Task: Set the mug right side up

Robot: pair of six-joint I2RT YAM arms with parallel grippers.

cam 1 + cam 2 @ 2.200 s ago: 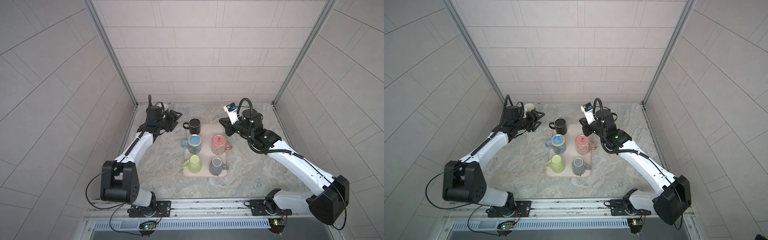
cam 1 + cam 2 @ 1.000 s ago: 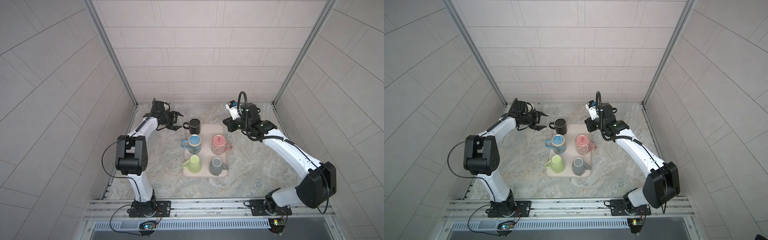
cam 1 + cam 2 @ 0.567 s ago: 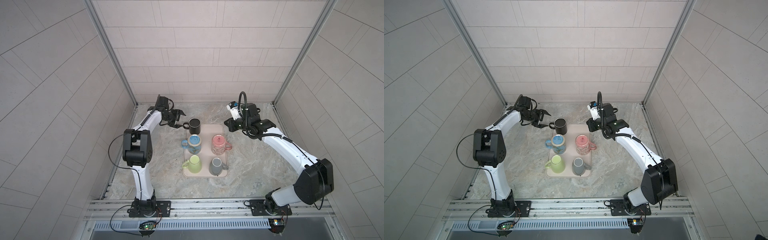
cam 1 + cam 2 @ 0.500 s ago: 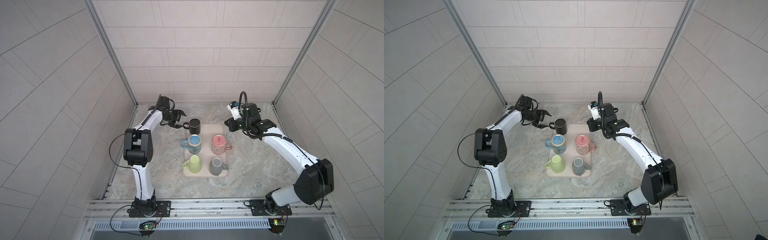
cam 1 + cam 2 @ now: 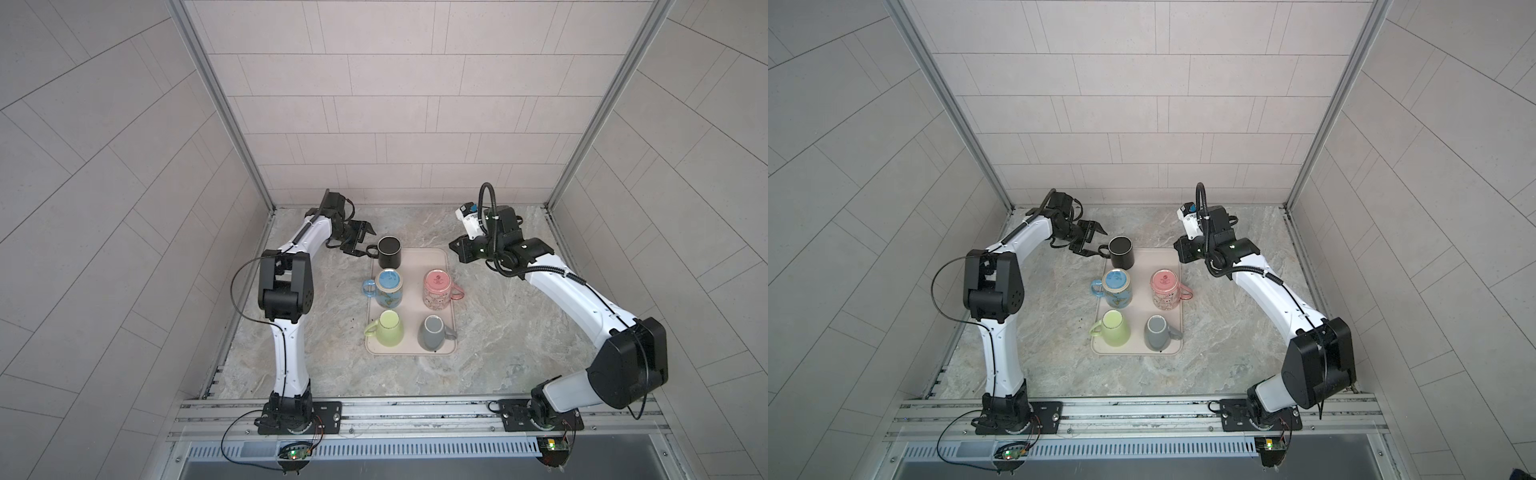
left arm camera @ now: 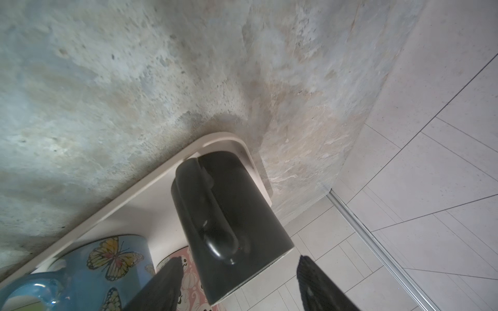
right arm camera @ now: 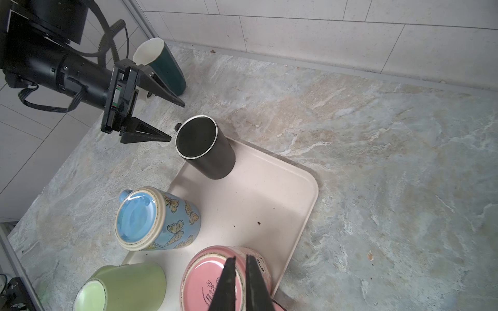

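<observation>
**ITEM 1 – L end effector** point(image 5: 365, 240): jaws apart, holding nothing. Loc: upper left of frame centre in both top views, tips just beside the handle point(image 5: 371, 249) of the black mug point(image 5: 389, 254). Handle lines up w/ the gap; no contact seen. Change: over approx. the last 2 s it closed in on the mug from further left. Jaw gap same, arm re-posed.

**ITEM 2 – R end effector** point(image 7: 240, 262): jaws shut, empty. Hovers by the tray's upper right corner; barely shifted.

**ITEM 3 – black mug:** stands at the upper left corner of the tray point(image 5: 432, 259), handle to frame left. Top face reads as a flat dark disc w/ a pale ring, so prob. base-up; not certain. Has not moved.

**ITEM 4 – other mugs on tray:** blue mug point(image 5: 389, 286) & pink mug point(image 5: 437, 289) in the mid row, both base-up. Green mug point(image 5: 388, 332) & grey mug point(image 5: 432, 336) in the lower row, orientation unclear.

**ITEM 5 – teal mug** point(image 7: 164, 67): mouth up, on the tabletop point(image 5: 498, 332) behind the L end effector.

**STATUS:** approach nearly done; grasp & flip not yet begun. Est. next: close on the handle, then lift clear of the blue mug before rotating.
</observation>
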